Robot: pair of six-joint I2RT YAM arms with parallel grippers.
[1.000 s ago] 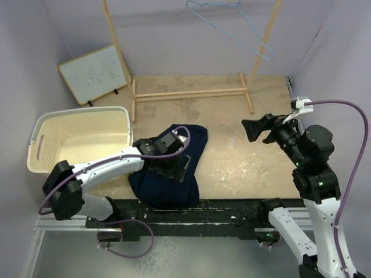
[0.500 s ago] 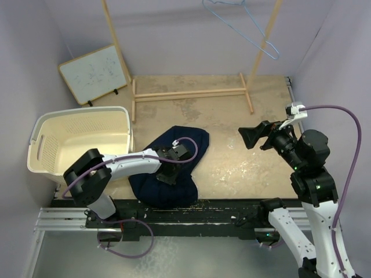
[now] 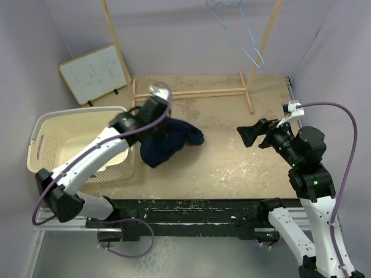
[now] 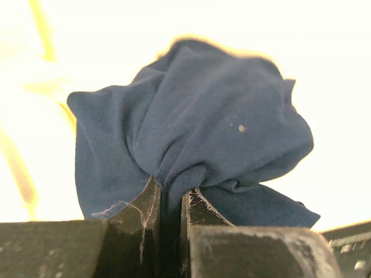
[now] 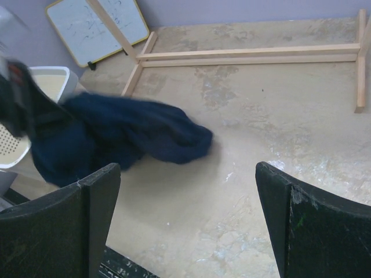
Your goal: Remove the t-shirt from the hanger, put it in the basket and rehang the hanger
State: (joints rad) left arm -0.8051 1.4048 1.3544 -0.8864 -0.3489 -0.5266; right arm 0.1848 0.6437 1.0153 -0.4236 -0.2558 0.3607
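The soft, crumpled navy t-shirt [image 3: 170, 142] hangs bunched just right of the basket, pinched in the left gripper's [image 4: 171, 196] clenched jaws, clear of the thin blue wire hanger [image 3: 243, 32]; the right gripper [image 5: 185, 174] gapes.

cut off at top edge: hanger [image 3: 255, 58] upper part | blurred, right wrist view: t-shirt [image 5: 116, 136] | partly hidden behind left arm [image 3: 95, 153]: basket [image 3: 75, 114] | washed out: left wrist backdrop

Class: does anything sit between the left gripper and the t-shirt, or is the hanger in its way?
Nothing visible does. The left gripper is shut directly on a fold of the t-shirt. The hanger hangs apart at the back by the wooden rack, bare of cloth.
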